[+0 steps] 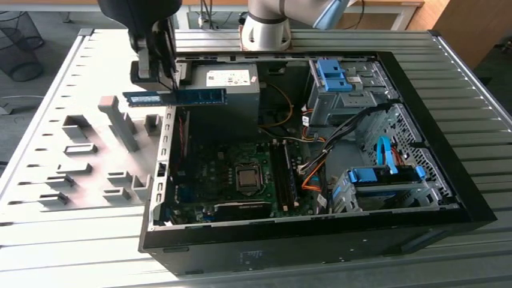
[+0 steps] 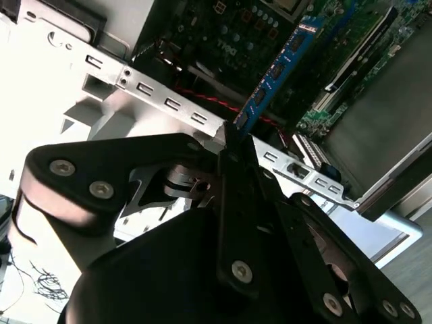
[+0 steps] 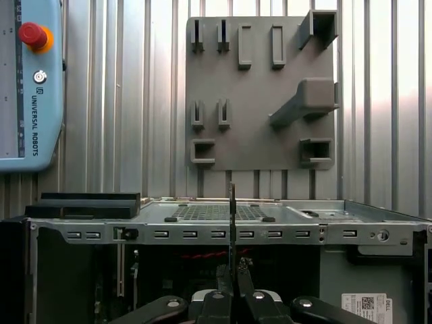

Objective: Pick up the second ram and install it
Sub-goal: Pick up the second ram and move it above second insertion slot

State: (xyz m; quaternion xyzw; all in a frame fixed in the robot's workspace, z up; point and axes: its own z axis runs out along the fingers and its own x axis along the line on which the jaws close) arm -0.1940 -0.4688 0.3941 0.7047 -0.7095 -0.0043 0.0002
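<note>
exterior view gave us the gripper (image 1: 168,89) clenched on the second ram (image 1: 200,96), pinching the stick partway along its length, its long edge level. in the second wrist view the fingers (image 2: 235,175) were closed tight on it. the stick hung in the air above the case wall (image 1: 164,153), between the grey fixture plate (image 1: 88,150) and the motherboard (image 1: 216,174), well apart from the memory slots (image 1: 282,174). we judged the carry to be in hand and the seating not yet done; seating would call for squaring its lower edge with a free slot.
</note>
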